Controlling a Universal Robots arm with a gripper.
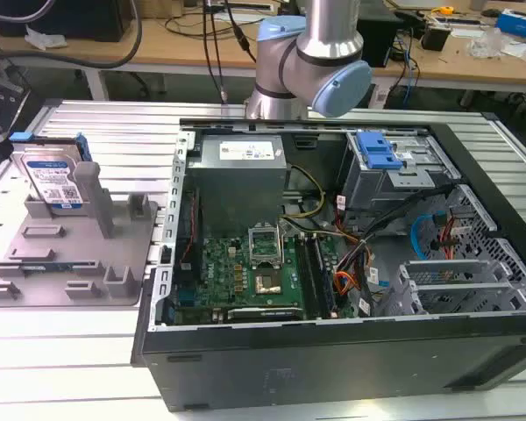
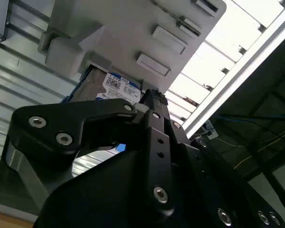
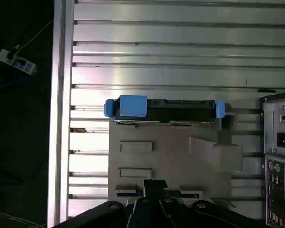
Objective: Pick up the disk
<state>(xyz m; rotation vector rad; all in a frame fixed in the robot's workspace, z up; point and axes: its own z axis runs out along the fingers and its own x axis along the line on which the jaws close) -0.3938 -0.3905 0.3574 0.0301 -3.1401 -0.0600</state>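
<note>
Standing on its edge, the disk (image 1: 54, 180) sat in a slot at the far end of the grey plate (image 1: 70, 263), on the exterior view's left. Its white and blue label faced the camera, and it had blue rails on its sides. A tall grey post (image 1: 96, 197) rose from the plate just beside the disk. The plate lay flat on the ribbed metal worktop (image 1: 114, 123).

On the exterior view's right, just beside the plate, sat a big open computer case (image 1: 333, 360). Inside it were a green board (image 1: 245, 263), a grey box (image 1: 241, 171), lots of wires and a bright blue bracket (image 1: 377, 151). The arm (image 1: 311, 39) rose past the far side of the case.

In the first wrist view, the black end effector (image 3: 155, 184) hung over one edge of the plate. The disk was at the other edge, seen from above as a dark strip with a blue bit at each end. The two were apart and not touching.

In the second wrist view, the disk's label peeked out in front of the plate, past the end effector. I could not tell if the end effector was wide or narrow.
</note>
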